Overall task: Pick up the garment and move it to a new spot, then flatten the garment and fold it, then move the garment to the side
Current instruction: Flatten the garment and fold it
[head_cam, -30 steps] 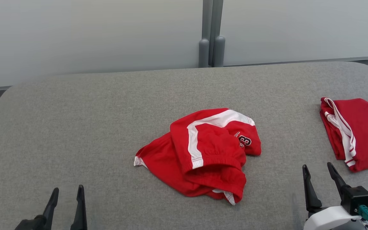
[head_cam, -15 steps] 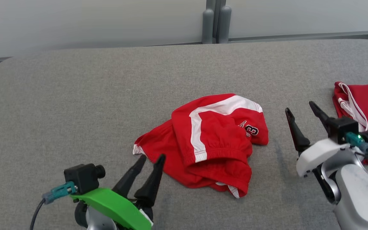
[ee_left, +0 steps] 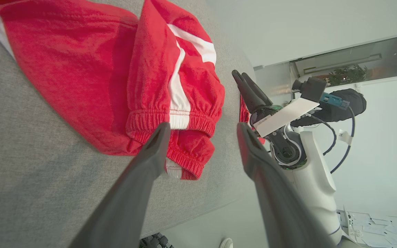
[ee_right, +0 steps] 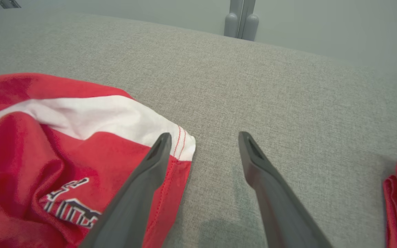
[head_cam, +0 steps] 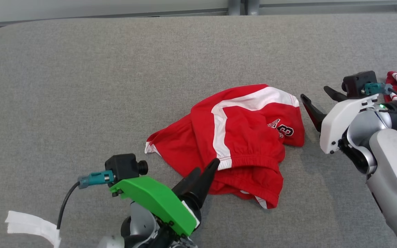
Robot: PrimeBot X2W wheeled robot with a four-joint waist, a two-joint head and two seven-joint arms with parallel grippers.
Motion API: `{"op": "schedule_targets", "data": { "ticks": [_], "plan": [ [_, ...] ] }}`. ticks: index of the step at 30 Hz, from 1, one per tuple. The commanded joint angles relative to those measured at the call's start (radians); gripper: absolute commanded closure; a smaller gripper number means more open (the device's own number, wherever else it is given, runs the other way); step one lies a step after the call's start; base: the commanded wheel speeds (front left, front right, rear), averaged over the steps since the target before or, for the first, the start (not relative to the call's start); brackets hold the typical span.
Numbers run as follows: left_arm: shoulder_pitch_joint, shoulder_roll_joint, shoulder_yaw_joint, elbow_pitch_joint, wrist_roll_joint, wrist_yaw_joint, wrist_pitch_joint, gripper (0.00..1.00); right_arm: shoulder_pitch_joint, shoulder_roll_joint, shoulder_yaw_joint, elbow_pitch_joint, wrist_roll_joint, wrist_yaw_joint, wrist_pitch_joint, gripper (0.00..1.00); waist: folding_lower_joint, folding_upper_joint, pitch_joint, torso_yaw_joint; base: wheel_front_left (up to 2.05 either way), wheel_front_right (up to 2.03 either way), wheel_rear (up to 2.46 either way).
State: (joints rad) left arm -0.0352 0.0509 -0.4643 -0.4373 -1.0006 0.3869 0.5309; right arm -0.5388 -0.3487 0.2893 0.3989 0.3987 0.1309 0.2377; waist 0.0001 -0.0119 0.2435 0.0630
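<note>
Head view: crumpled red-and-white fabric shorts (head_cam: 240, 137) lie centrally. Left gripper (head_cam: 207, 165) gapes at their eight o'clock; right gripper (head_cam: 314, 92) gapes at two.

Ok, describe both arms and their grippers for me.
Left gripper: two long dark tapered fingers, bright green wrist cover, black camera with teal plug and black cable. Right gripper: same dark fingers, white wrist cover, black camera with teal plug, small green light, pale grey forearm.

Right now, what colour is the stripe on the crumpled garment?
White, across the red garment; the stripe shows best in the head view.
</note>
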Motion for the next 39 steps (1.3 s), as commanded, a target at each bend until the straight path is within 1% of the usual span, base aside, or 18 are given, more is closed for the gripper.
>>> {"op": "schedule_targets", "data": {
  "ticks": [1,4,6,10,14,17,19,22,25,33,39],
  "plan": [
    [-0.025,0.001,-0.009,0.014,-0.024,0.031,-0.014,0.0,-0.024,-0.012,0.009,0.006,0.012,0.0,0.018,0.0,-0.0001,0.0119,0.038,0.011,0.0,0.0,0.0],
    [-0.078,0.001,-0.035,0.046,-0.066,0.109,-0.062,0.0,-0.07,-0.027,0.051,0.01,0.041,0.0,0.065,0.0,-0.0001,0.0119,0.068,0.01,0.0,0.0,0.0],
    [-0.107,0.0,-0.063,0.063,-0.093,0.148,-0.081,0.0,-0.091,-0.035,0.082,0.014,0.065,0.0,0.092,0.0,-0.0001,0.0119,0.081,0.012,0.0,0.0,0.0],
    [-0.153,0.001,-0.115,0.086,-0.073,0.179,-0.074,0.0,-0.118,-0.051,0.137,0.016,0.106,0.0,0.121,0.0,-0.0001,0.0119,0.094,0.02,0.0,0.0,0.0],
    [-0.169,0.005,-0.137,0.089,-0.06,0.199,-0.061,0.0,-0.126,-0.063,0.165,0.027,0.13,0.0,0.109,0.0,-0.0001,0.0119,0.095,0.028,0.0,0.0,0.0],
    [-0.155,0.004,-0.143,0.078,-0.078,0.224,-0.046,0.0,-0.126,-0.066,0.186,0.038,0.15,0.0,0.093,0.0,-0.0001,0.0119,0.09,0.03,0.0,0.0,0.0],
    [-0.151,0.013,-0.157,0.056,-0.075,0.228,-0.033,0.0,-0.128,-0.069,0.198,0.043,0.157,0.0,0.086,0.0,-0.0001,0.0119,0.09,0.028,0.0,0.0,0.0],
    [-0.16,0.042,-0.187,0.026,-0.055,0.22,-0.013,0.0,-0.127,-0.079,0.21,0.051,0.166,0.0,0.076,0.0,-0.0001,0.0119,0.088,0.028,0.0,0.0,0.0],
    [-0.181,0.067,-0.204,0.033,-0.022,0.216,-0.012,0.0,-0.132,-0.085,0.222,0.058,0.173,0.0,0.071,0.0,-0.0001,0.0119,0.089,0.026,0.0,0.0,0.0],
    [-0.178,0.026,-0.191,0.109,-0.056,0.242,-0.037,0.0,-0.16,-0.077,0.247,0.064,0.187,0.0,0.051,0.0,-0.0001,0.0119,0.106,0.003,0.0,0.0,0.0],
    [-0.201,0.012,-0.184,0.135,-0.067,0.236,-0.071,0.0,-0.163,-0.082,0.262,0.071,0.195,0.0,0.035,0.0,-0.0001,0.0119,0.114,-0.002,0.0,0.0,0.0]
  ]
}}
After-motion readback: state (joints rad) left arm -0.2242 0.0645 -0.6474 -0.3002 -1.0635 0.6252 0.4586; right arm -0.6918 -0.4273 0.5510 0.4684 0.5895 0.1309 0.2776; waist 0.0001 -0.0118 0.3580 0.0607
